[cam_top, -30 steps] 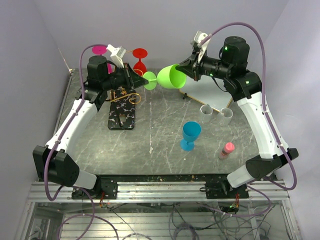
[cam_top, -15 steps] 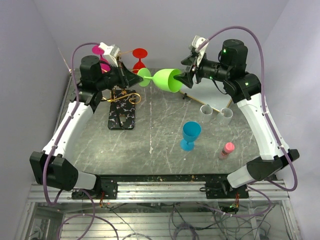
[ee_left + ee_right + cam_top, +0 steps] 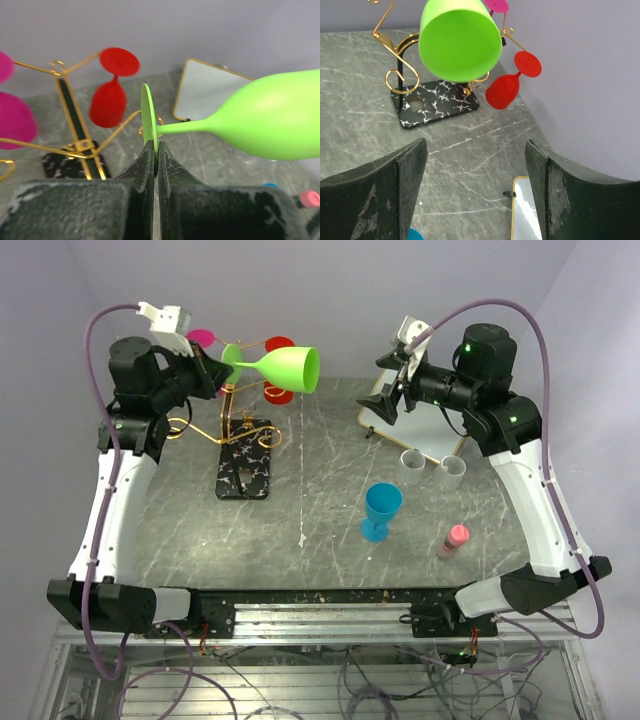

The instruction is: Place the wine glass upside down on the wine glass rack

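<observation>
Looking like a robotics lab test cell. Showing plain pale walls (image 3: 340, 300) boxing in a grey marble-look tabletop (image 3: 310, 490) on three sides. Showing a slotted aluminium rail (image 3: 320, 623) running along the near edge, with loose wiring (image 3: 350, 680) hanging under it. Showing a white left arm (image 3: 110, 510) and right arm (image 3: 535, 500) bolted there, purple cable (image 3: 495, 302) looping off each.

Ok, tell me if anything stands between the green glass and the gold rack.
Nothing visible lies between them. The left tool holds the green glass sideways by its foot above the rack. A red glass and a pink glass already fill two arms, the red one close by the green bowl.
</observation>
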You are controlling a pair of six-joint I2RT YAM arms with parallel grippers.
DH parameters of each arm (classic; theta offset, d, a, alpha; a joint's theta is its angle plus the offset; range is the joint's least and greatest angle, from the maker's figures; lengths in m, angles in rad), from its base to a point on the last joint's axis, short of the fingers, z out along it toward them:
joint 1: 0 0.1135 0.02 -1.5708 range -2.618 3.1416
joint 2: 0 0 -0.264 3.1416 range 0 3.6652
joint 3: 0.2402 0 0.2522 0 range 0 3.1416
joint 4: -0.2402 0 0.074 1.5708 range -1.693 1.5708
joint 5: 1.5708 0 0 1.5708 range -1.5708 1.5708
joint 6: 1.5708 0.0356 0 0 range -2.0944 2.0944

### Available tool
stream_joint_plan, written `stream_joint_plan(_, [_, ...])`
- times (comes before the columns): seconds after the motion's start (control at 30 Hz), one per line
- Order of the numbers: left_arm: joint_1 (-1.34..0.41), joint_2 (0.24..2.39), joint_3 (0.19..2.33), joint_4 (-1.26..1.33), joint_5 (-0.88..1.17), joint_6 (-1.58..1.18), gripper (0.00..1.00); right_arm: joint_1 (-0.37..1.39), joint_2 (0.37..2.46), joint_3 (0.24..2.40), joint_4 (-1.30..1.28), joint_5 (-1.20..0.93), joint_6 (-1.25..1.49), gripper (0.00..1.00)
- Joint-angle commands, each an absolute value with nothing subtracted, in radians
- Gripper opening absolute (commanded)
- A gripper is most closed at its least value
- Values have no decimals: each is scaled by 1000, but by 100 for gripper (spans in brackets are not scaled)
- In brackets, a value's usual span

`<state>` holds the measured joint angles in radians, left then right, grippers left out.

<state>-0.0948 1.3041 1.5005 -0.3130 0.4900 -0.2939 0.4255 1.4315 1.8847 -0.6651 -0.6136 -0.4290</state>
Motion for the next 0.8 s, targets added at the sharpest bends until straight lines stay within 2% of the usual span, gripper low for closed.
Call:
stream_joint_plan(0.0, [-57,1249,1589,-384,328,-135,7,401,1390,1853,-683,-606,-457,79])
stream_joint_plan(0.3, [9,1198,1700,-499,37,91,7,343,1331,1696,-621,-516,-440,81])
stream_joint_plan(0.77, [105,1158,1736,-489,-366,402,7,282,1312,1421,-430,-418,-309,95])
